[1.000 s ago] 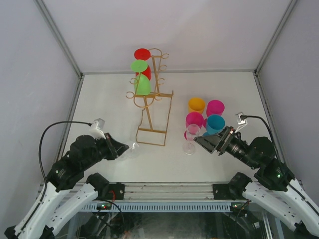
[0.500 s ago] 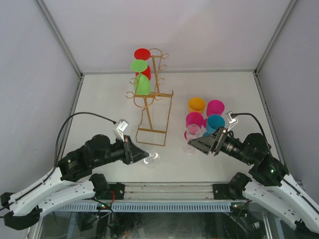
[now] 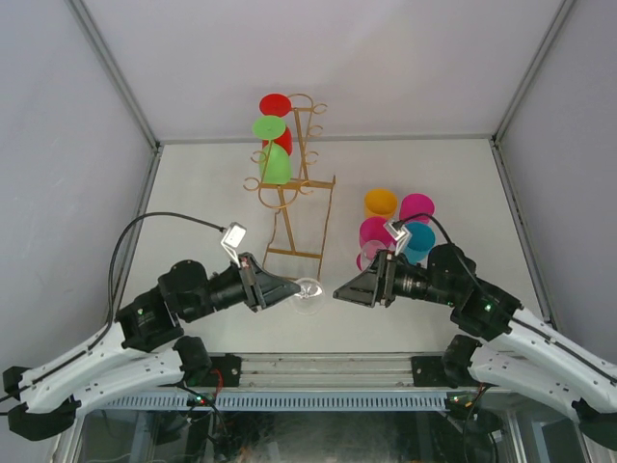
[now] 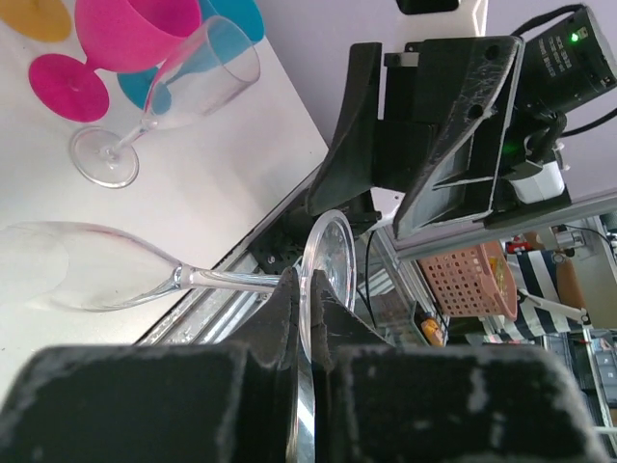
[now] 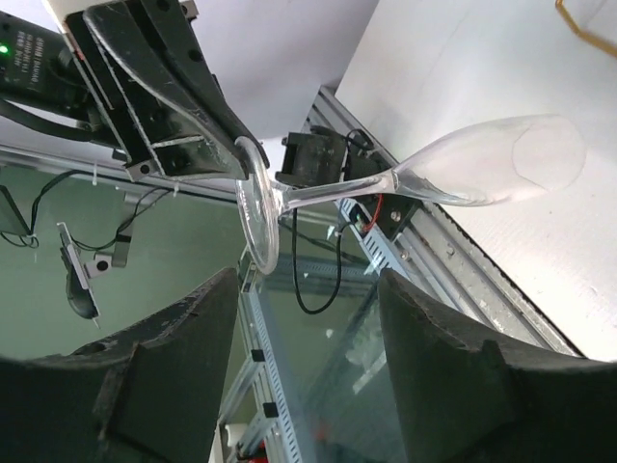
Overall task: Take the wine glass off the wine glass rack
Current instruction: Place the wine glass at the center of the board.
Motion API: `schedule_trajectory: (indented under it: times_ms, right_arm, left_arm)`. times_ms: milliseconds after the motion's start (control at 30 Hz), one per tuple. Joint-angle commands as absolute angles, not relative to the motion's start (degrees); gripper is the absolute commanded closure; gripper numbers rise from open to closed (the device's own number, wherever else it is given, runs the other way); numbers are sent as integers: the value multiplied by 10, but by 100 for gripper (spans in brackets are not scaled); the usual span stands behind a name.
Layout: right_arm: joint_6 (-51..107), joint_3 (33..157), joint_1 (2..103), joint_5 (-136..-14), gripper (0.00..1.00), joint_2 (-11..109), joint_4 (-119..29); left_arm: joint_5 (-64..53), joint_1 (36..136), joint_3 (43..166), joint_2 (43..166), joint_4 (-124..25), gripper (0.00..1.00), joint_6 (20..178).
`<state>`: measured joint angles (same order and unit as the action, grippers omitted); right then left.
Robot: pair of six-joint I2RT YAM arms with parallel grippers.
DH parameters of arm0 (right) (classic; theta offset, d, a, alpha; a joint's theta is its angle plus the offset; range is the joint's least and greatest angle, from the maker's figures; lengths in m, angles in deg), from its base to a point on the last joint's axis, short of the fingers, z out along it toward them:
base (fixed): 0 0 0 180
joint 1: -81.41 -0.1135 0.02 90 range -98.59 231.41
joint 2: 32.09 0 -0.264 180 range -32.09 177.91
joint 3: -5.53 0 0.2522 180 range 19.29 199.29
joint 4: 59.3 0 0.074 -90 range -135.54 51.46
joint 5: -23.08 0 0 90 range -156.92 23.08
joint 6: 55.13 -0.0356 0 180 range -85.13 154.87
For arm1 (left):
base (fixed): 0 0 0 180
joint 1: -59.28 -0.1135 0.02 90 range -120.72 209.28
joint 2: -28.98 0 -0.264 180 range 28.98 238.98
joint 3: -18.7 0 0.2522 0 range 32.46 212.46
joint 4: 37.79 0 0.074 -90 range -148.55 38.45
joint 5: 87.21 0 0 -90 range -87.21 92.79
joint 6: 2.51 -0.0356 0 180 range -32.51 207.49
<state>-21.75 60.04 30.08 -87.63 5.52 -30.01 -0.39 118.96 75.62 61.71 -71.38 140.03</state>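
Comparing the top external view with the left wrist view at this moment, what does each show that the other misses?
Only the top external: the wine glass rack, with a red glass and green glasses hanging on it.
Only the left wrist: close up, the left gripper shut on the foot of the clear wine glass, and an orange basket beyond the table edge.
Both: that held glass, the open right gripper facing it, the standing clear glass and the pink glass.
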Motion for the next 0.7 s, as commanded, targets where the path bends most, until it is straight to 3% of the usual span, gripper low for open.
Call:
schedule_trajectory:
  times_ms: [0, 233, 533, 667]
  right_arm:
    - [-225, 622, 280, -884, 42, 84, -362]
    - [-241, 622, 257, -881, 52, 119, -410]
    - [-247, 619, 252, -858, 78, 117, -416]
    - [-250, 619, 252, -865, 82, 116, -422]
  left_arm:
    - [-15, 1198, 746, 621, -645, 100, 1408]
    - [-24, 1200, 746, 632, -631, 100, 1405]
    - [-33, 1203, 743, 638, -630, 100, 1400]
    - [-33, 1203, 742, 639, -630, 100, 1400]
